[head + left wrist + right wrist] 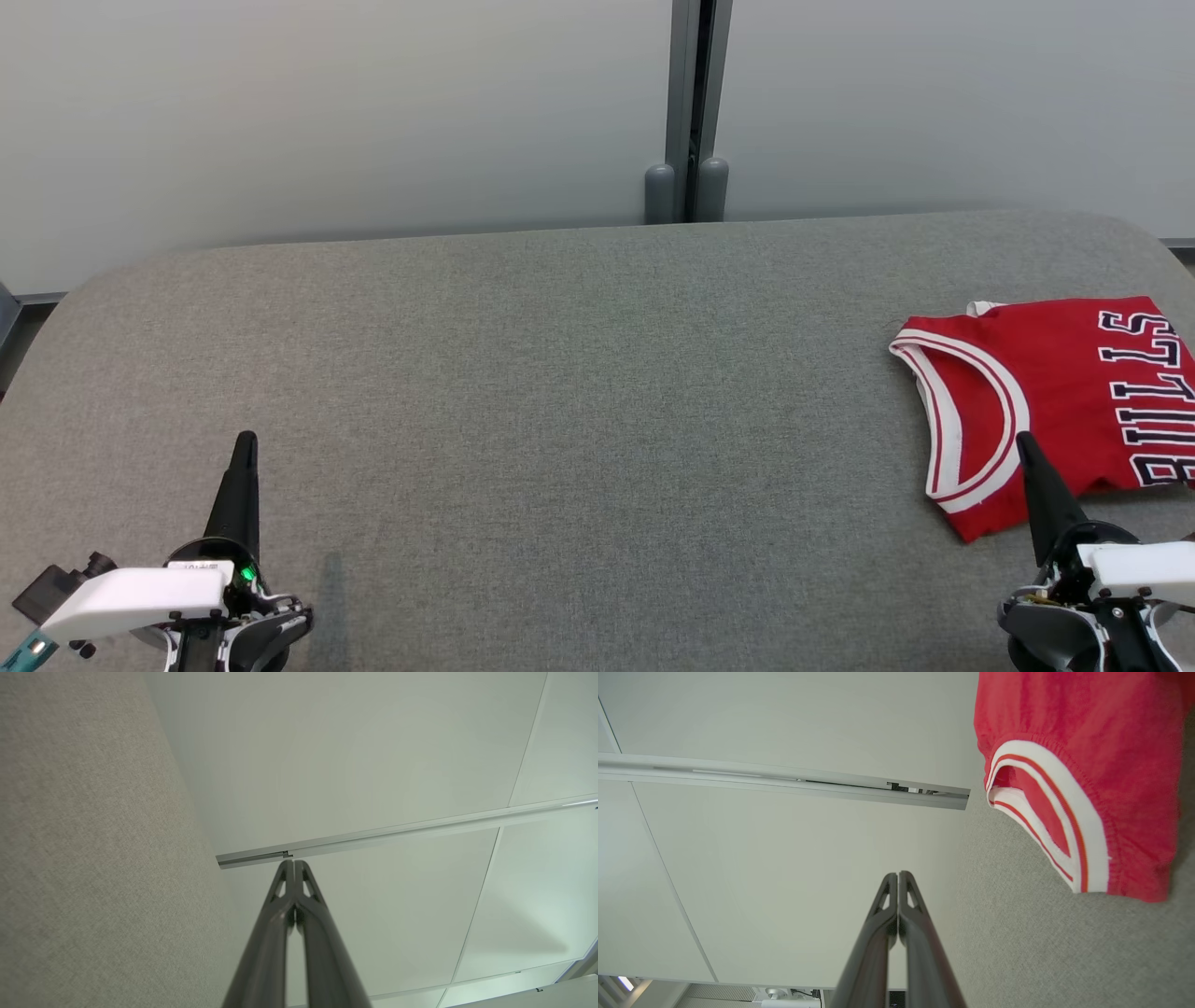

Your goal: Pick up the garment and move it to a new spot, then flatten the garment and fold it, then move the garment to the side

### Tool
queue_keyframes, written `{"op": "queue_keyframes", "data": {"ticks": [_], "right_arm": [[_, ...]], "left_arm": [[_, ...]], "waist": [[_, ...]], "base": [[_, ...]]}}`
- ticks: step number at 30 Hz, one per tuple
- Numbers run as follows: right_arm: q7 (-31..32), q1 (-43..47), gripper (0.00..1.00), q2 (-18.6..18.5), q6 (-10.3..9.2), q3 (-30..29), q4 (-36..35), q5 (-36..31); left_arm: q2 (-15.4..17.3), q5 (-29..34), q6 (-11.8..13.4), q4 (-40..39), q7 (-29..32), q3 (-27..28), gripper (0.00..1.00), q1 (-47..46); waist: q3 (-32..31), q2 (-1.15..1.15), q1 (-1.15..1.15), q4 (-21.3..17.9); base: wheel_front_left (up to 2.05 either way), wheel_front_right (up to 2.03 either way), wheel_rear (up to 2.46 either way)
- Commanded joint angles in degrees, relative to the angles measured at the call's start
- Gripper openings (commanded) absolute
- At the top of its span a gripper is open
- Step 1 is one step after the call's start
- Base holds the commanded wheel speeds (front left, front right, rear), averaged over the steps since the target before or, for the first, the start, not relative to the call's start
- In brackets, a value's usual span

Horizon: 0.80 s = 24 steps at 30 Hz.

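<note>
The garment is a red basketball jersey with white and red trim and dark lettering, lying folded flat at the right edge of the grey fabric surface. Its trimmed neckline also appears in the right wrist view. My right gripper is shut and empty at the lower right, its tip in front of the jersey's near edge. At the lower left my left gripper is shut with nothing in it, far from the jersey. In the wrist views the left fingertips and right fingertips are pressed together.
A pale wall with a grey vertical post stands behind the surface's far edge. The surface's rounded corners fall away at the far left and far right. A dark strip of floor shows at the far left.
</note>
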Motion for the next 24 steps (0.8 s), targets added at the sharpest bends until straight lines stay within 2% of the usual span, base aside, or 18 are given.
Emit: {"op": "queue_keyframes", "data": {"ticks": [1, 13, 24], "right_arm": [[0.50, -0.82, 0.00, -0.45, 0.02, -0.38, -0.21, 1.27], [1.65, -0.83, 0.00, -0.45, 0.02, -0.94, -0.22, 5.93], [1.65, -0.84, 0.00, -0.45, 0.02, -0.88, -0.22, 5.63]], "left_arm": [[0.15, -1.12, -0.35, -0.04, 0.29, 0.28, 0.00, -1.27], [0.03, -5.33, -0.42, 0.10, 1.45, 0.52, 0.00, -1.82], [0.03, -5.18, -0.42, 0.09, 1.47, 0.49, 0.00, -1.70]], "waist": [[0.01, 0.00, 0.00, 0.01], [0.13, 0.00, 0.00, 0.12], [0.14, 0.00, 0.00, 0.12]], "base": [[0.00, 0.00, 0.00], [0.00, 0.00, 0.00], [0.00, 0.00, 0.00]]}}
